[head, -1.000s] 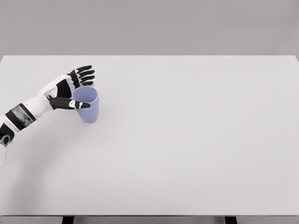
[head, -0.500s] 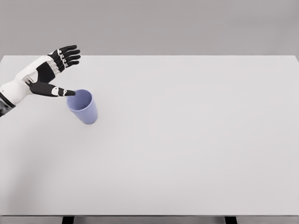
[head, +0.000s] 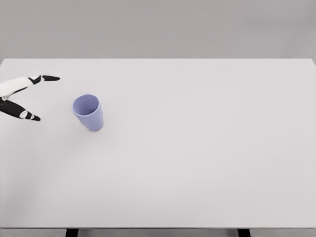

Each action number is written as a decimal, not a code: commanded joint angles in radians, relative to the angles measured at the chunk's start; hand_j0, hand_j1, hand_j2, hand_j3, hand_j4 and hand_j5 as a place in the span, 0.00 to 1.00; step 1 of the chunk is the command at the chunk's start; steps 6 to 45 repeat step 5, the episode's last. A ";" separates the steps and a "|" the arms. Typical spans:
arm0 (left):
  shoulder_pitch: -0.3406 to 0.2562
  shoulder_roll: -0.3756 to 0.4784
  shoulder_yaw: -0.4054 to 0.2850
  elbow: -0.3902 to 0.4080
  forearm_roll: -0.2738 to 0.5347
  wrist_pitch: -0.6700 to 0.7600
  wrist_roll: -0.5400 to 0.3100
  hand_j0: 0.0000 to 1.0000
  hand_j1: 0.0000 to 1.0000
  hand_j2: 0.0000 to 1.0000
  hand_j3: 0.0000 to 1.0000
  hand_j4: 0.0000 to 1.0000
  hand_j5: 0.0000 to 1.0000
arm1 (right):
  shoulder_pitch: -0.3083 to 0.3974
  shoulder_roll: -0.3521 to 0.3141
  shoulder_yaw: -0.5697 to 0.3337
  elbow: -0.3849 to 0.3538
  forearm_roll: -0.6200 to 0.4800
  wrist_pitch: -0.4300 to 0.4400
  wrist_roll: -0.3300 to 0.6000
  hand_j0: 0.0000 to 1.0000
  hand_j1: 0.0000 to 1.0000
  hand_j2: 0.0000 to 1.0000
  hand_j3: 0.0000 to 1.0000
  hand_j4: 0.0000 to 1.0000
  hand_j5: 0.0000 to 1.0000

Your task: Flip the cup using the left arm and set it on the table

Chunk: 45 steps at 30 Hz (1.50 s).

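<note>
Off to the right of the left hand (head: 19, 96), well apart from it, the cup (head: 89, 112) stands mouth-up on the table (head: 197, 148). Hand is at the frame's left edge, fingers (head: 47, 78) spread, holding nothing. Looks like flip and placement are done; next is just clearing the arm, no contact with the cup.

White left hand (head: 19, 96) w/ black fingertips (head: 49, 78).

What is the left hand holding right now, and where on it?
Nothing. The left hand is open, apart from the cup, which stands upright on the table.
</note>
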 commanded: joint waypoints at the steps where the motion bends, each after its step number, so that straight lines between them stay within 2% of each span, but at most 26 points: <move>1: 0.000 0.006 0.002 0.017 -0.032 -0.007 0.000 1.00 1.00 1.00 1.00 1.00 1.00 | 0.000 0.000 0.000 0.000 0.000 0.000 0.000 1.00 1.00 1.00 1.00 1.00 1.00; 45: -0.003 0.004 0.001 0.018 -0.032 -0.007 0.000 1.00 1.00 1.00 1.00 1.00 1.00 | 0.000 0.000 0.000 0.000 0.000 0.000 0.000 1.00 1.00 1.00 1.00 1.00 1.00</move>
